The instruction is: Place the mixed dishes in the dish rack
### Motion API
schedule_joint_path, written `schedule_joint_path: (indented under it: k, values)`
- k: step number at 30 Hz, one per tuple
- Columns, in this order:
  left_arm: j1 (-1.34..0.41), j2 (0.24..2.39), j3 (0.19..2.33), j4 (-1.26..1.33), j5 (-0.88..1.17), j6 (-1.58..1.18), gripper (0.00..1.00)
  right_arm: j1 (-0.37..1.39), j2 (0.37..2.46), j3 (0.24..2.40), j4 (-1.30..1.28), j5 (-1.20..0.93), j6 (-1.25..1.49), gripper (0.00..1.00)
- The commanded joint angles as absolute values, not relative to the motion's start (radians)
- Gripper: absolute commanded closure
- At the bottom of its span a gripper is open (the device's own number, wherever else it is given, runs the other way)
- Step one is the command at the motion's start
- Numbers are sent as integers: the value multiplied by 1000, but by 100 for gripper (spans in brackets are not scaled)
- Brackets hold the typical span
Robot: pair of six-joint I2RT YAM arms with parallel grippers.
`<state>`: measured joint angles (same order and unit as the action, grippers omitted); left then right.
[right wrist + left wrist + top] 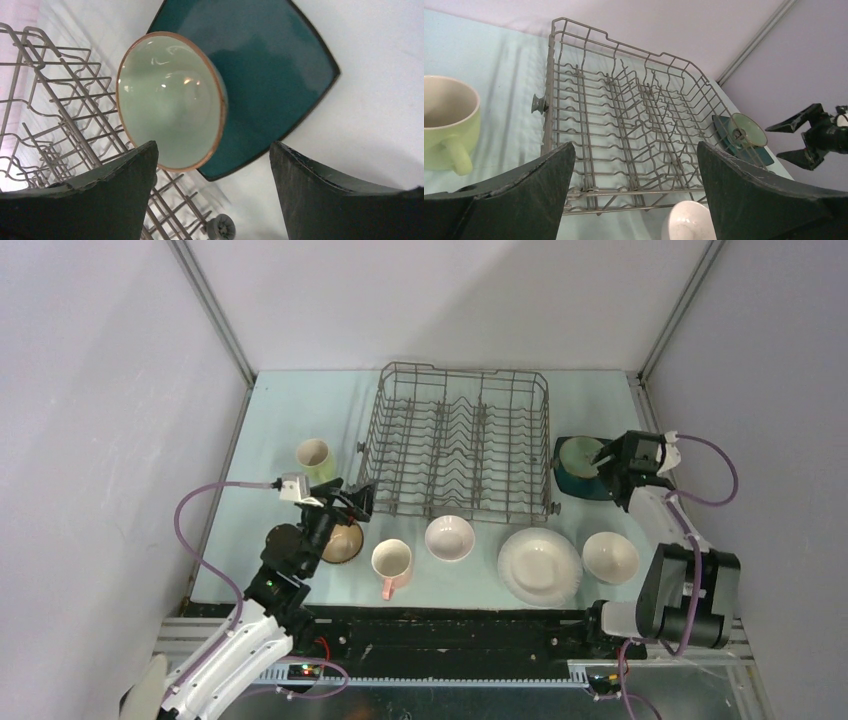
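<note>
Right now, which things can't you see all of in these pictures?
- Brown bowl: top view, mostly hidden under the left claw and its arm.
- Pale yellow-green mug: left wrist view, cut off by the left edge.
- White bowl: left wrist view, cut off by the bottom edge.
- Dark teal plate: right wrist view, partly covered by the pale green bowl on it.

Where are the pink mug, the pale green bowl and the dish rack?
pink mug (391, 560), top external view, its opening.
pale green bowl (167, 100), right wrist view, its inside.
dish rack (624, 130), left wrist view, its bare floor.
</note>
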<state>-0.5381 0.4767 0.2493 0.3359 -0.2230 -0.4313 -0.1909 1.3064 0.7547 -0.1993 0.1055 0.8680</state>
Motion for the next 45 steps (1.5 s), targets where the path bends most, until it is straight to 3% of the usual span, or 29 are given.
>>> schedule_joint_path:
  k: [1,9,13,14,16,18,23,31,35,39,45]
  values:
    - [-537,462,265,373,-193,-395,2,-157,1408,854,-183,176,906,16]
    - [-537,475,269,368,-198,-391,2,-159,1557,930,-223,197,972,35]
    - [-537,473,268,362,-217,-393,2,-161,1565,931,-237,221,973,59]
    - [-537,473,267,362,-218,-393,2,-161,1558,931,-243,226,966,74]
    - [-537,474,267,364,-215,-393,2,-158,1534,931,-259,251,957,93]
    - [-537,479,268,369,-211,-392,2,-152,1498,930,-274,287,949,100]
    - [-536,493,285,365,-206,-412,2,-98,1383,931,-283,388,918,100]
    - [-536,592,409,317,-37,-526,2,103,1142,930,-208,486,708,100]
    - [-537,638,471,301,33,-557,2,181,1081,909,-96,239,568,100]
    - [-537,690,512,327,81,-577,2,210,1091,907,-22,-195,605,100]
    - [-537,792,583,346,128,-620,2,351,1127,908,131,-462,635,100]
